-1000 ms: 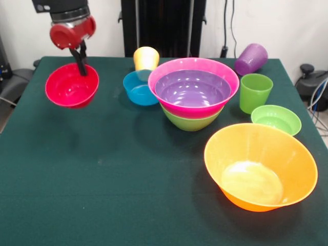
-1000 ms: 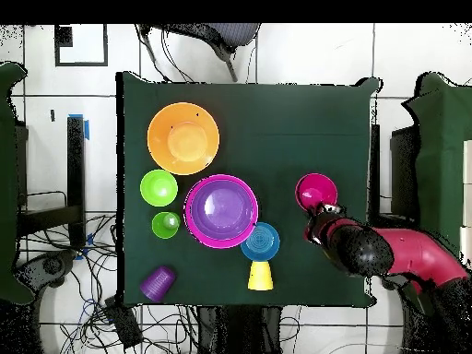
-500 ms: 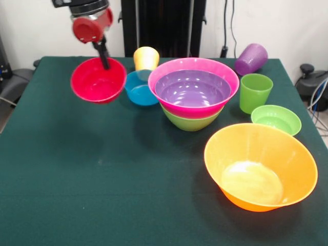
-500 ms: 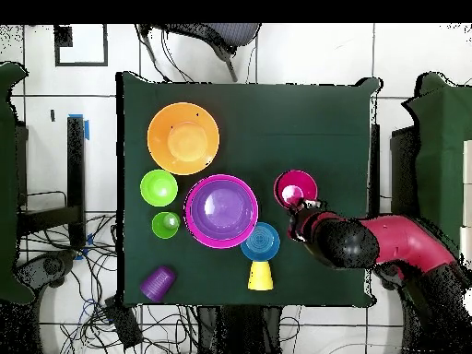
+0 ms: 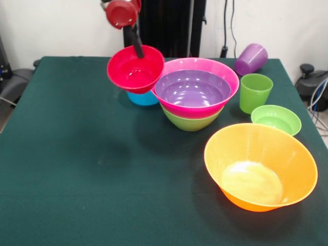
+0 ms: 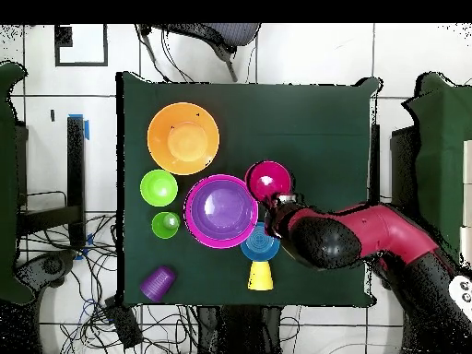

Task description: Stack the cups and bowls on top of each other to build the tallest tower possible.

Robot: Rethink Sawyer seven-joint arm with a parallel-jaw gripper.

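My gripper (image 5: 138,52) is shut on the far rim of the small red bowl (image 5: 134,72), which hangs in the air just left of the tower (image 5: 190,122). The tower is a green bowl with the pink bowl (image 5: 228,77) and purple bowl (image 5: 192,90) nested in it. In the overhead view the red bowl (image 6: 268,180) touches the tower's edge (image 6: 221,210), with the gripper (image 6: 277,197) beside it. The blue bowl (image 5: 142,98) sits behind the red one, half hidden. The yellow cup (image 6: 261,276) shows only from overhead.
The large orange bowl (image 5: 260,166) stands near the front right. Behind it are the small light green bowl (image 5: 275,119) and the upright green cup (image 5: 255,92). The purple cup (image 5: 251,58) lies tilted at the far right corner.
The gripper has carried the red bowl up and to the right, from the table's left side to in front of the blue bowl next to the tower. Nothing else has moved.
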